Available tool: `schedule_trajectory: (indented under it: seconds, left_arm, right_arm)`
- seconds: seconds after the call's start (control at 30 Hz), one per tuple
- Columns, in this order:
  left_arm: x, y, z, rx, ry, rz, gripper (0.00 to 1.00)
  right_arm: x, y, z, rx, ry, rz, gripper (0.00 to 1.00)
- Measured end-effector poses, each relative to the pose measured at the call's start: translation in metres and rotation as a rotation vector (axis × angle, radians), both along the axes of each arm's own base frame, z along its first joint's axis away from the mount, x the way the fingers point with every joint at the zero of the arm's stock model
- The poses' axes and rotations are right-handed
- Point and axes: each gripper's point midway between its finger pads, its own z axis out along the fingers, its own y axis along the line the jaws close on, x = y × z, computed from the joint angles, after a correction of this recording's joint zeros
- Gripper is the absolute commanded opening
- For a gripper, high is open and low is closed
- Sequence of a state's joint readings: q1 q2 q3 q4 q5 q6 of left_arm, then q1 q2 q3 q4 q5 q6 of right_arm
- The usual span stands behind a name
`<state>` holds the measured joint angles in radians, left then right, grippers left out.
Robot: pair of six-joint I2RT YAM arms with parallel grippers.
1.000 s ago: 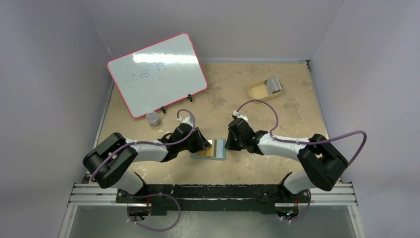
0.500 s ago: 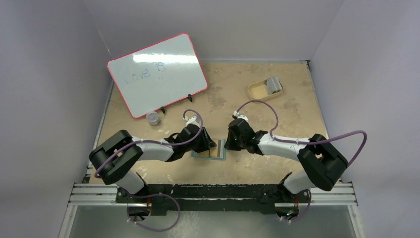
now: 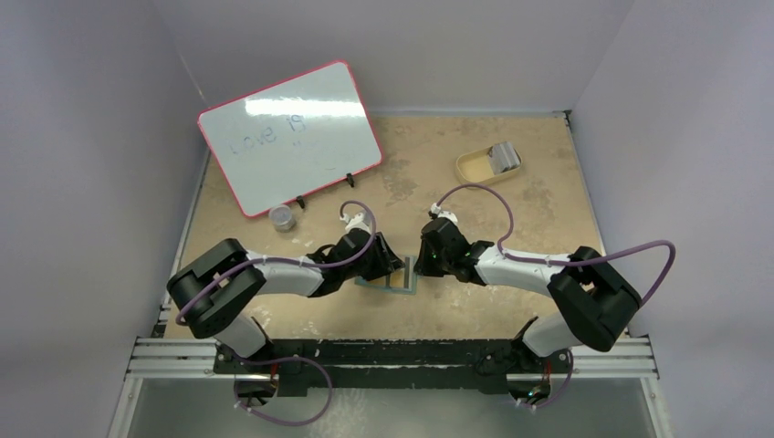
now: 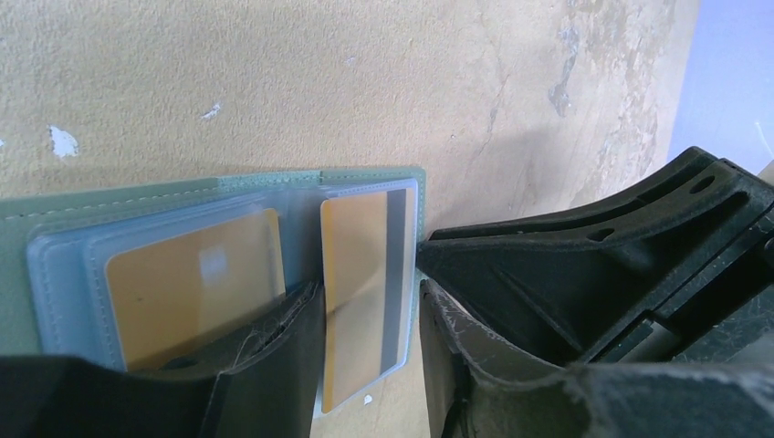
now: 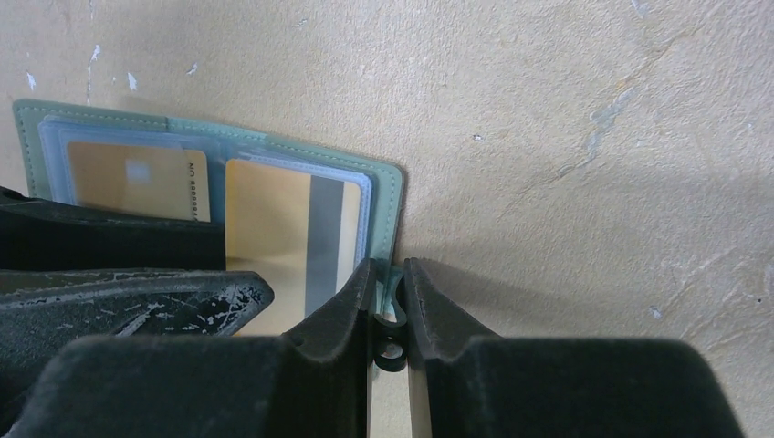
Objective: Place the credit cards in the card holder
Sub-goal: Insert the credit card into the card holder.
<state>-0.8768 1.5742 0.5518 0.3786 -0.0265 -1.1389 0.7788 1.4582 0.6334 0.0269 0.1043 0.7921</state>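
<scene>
Tan, mottled board makes the table [image 3: 475, 196], blotched pale and dark and chipped white in spots. Plain lilac-grey walls [image 3: 91, 137] close it in at the left, back and right of the top view, and a black rail crosses the bottom of the frame where the two arms are bolted.

One holder [image 3: 394, 286] lies open and flat at the centre of the frame, between the two wrists, its grey-green edge [image 4: 137, 196] framing clear pockets. Two gold cards [image 4: 192, 283] sit in those pockets side by side. The plain card [image 5: 137, 178] is on the left, and the striped card [image 5: 274, 219], with a dark band, is on the right.

The left gripper [image 3: 383, 265] is down on the holder with its fingers [image 4: 274, 365] spread, one on each side of the striped card; whether they touch it cannot be told. The right gripper [image 3: 422, 266] has its fingers [image 5: 338, 310] pressed almost together, pinching the holder's right edge.

At upper left, one red-framed whiteboard [image 3: 290, 137] leans on its stand, with one small grey jar [image 3: 283, 217] just below it. At upper right sits one tan tray [image 3: 470, 168] with a grey item [image 3: 504, 157] in it.
</scene>
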Motion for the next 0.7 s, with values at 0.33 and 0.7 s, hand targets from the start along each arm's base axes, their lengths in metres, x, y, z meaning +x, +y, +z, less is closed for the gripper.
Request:
schedule_trajectory:
  seconds: [0.33, 0.7]
  left_arm:
    - [-0.006, 0.031, 0.013, 0.083, 0.029, 0.030, 0.46]
    - [0.008, 0.094, 0.008, 0.159, 0.054, 0.169, 0.48]
  right_arm:
    - [-0.004, 0.002, 0.000, 0.015, 0.008, 0.012, 0.06]
    - [-0.004, 0.004, 0.000, 0.028, 0.005, 0.018, 0.06]
